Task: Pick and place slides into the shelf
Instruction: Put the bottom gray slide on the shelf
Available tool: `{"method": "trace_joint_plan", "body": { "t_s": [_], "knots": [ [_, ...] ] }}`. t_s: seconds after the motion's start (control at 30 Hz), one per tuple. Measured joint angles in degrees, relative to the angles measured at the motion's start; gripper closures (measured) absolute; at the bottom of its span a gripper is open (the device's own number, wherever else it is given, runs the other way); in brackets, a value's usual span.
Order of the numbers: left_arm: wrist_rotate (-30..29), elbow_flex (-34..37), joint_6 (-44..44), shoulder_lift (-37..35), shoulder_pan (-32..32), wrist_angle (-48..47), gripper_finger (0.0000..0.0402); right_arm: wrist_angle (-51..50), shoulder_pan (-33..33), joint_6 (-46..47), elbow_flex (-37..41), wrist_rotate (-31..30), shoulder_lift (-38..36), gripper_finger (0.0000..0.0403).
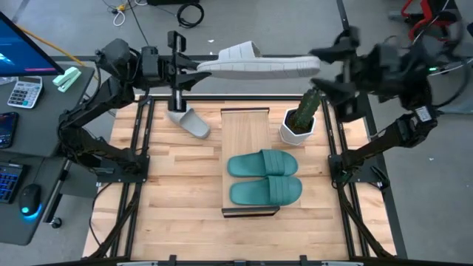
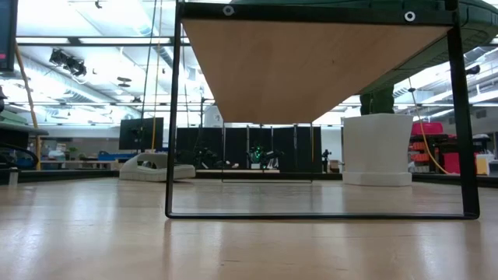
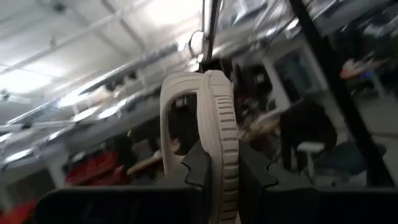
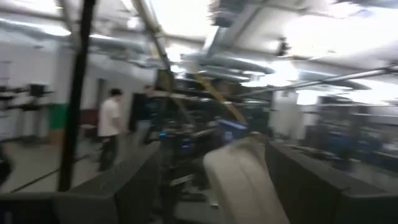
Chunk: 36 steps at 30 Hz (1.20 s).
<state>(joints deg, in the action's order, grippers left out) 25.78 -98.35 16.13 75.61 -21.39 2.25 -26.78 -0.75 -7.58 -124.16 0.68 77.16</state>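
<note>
Above the bench (image 1: 170,192) my left gripper (image 1: 194,70) clamps a grey slide (image 1: 259,66); right gripper (image 1: 325,70) stands apart. Next, lowering it onto the shelf (image 1: 244,122).

Two slides (image 1: 264,177) lie on the shelf (image 1: 245,122), plant pot (image 1: 297,129) beside.

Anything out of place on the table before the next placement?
Yes: one grey slide lies sole down on the tabletop, left of the shelf. The teal pair sits neatly on the shelf. Another grey slide is held aloft by the left gripper.
</note>
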Motion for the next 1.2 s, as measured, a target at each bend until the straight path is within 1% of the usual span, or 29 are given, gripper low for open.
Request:
{"method": "trace_joint_plan", "body": {
  "t_s": [0.1, 0.2, 0.33, 0.5, 0.67, 0.77, 0.93, 1.03, 1.2],
  "knots": [
    [-1.93, -0.02, 3.22, -0.13, 0.00, -5.76, 0.0356, -0.85, -0.02, -0.17, 0.00, -4.83, -2.24, 0.0111],
    [-3.77, 0.00, 5.58, 0.02, 0.14, -11.58, 0.0356, -0.91, -0.02, -0.74, -0.02, -7.58, -3.97, 0.0116],
    [-7.11, 0.00, 8.86, -0.04, 0.93, -20.75, 0.0356, -1.20, -0.02, -1.52, -0.02, -9.94, -5.46, 0.0123],
    [-8.07, 0.02, 11.60, -0.04, 2.06, -30.54, 0.0356, -2.13, -0.02, -1.61, -0.02, -12.89, -6.29, 0.0130],
    [-13.33, 0.02, 15.78, -0.02, 3.11, -39.33, 0.0356, -5.01, -0.01, -1.64, -0.02, -15.78, -5.61, 0.0134],
    [-14.34, 0.02, 18.29, -0.02, 3.63, -41.95, 0.0356, -7.59, -0.02, -1.52, -0.02, -16.16, -4.73, 0.0135],
    [-14.22, 0.02, 23.28, 0.04, 4.06, -43.59, 0.0356, -10.23, -0.02, -1.26, -0.02, -16.20, -2.98, 0.0135],
    [-14.71, 0.64, 27.12, 0.09, 4.73, -43.75, 0.0356, -10.74, -0.02, -1.46, -0.02, -18.13, -2.28, 0.0135],
    [-20.65, 5.02, 35.48, 0.09, 7.62, -42.55, 0.0356, -10.98, 0.00, -2.57, 0.00, -22.59, -2.11, 0.0135]
  ]
}}
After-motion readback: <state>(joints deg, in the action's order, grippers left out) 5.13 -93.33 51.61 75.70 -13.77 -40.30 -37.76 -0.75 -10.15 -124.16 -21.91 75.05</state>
